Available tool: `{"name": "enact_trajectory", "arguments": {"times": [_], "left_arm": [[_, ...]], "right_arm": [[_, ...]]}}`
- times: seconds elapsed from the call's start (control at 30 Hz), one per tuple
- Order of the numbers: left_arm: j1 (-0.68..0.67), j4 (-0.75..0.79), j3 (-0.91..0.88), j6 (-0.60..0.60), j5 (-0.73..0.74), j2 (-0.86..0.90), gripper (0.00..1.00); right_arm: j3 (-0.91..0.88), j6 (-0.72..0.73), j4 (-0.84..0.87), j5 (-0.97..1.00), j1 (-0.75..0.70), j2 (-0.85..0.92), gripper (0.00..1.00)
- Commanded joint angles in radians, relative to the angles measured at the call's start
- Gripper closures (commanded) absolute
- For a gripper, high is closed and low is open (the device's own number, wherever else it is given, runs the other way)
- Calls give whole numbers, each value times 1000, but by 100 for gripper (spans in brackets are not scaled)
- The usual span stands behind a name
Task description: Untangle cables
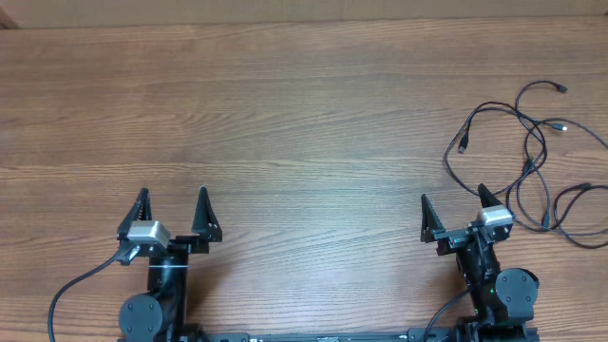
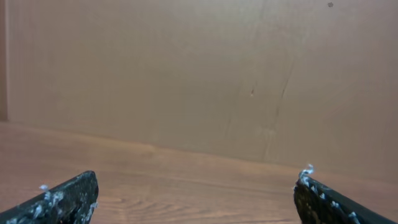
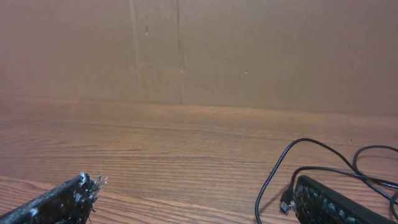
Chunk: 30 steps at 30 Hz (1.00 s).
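Thin black cables [image 1: 532, 157] lie tangled in loose loops at the right side of the wooden table, with small plugs at their ends. In the right wrist view a cable loop [image 3: 292, 162] and a plug [image 3: 286, 205] lie just beside my right finger. My right gripper [image 1: 454, 198] is open and empty, its right finger close to the nearest loops. My left gripper [image 1: 172, 195] is open and empty at the front left, far from the cables. It also shows in the left wrist view [image 2: 198, 186], and the right gripper in the right wrist view [image 3: 196, 190].
A brown cardboard wall [image 2: 199, 74] stands along the far edge of the table. The wooden tabletop [image 1: 285, 114] spans the whole view. The arm bases [image 1: 152, 309] sit at the front edge.
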Motion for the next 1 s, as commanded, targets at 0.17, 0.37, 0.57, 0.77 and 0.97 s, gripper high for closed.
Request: {"name": "enact_trajectory", "arguments": {"times": [0.17,0.37,0.57,0.77,0.97], "left_arm": [[12,-8,-65,214,41,-13,0],[12,-195,-65,257,121,-13,0],[11,-226,-65,250,127,-13,0],[11,-226,-65,250,127,-12,0],[11,-226,-65,250,127,-12,0]], "right_arm": [[-11,-3,3,6,7,-8,0],[-11,-3,3,6,7,-8,0],[-11,-3,3,6,7,-8,0],[-11,-3,3,6,7,-8,0],[-11,-3,3,6,7,-8,0]]}}
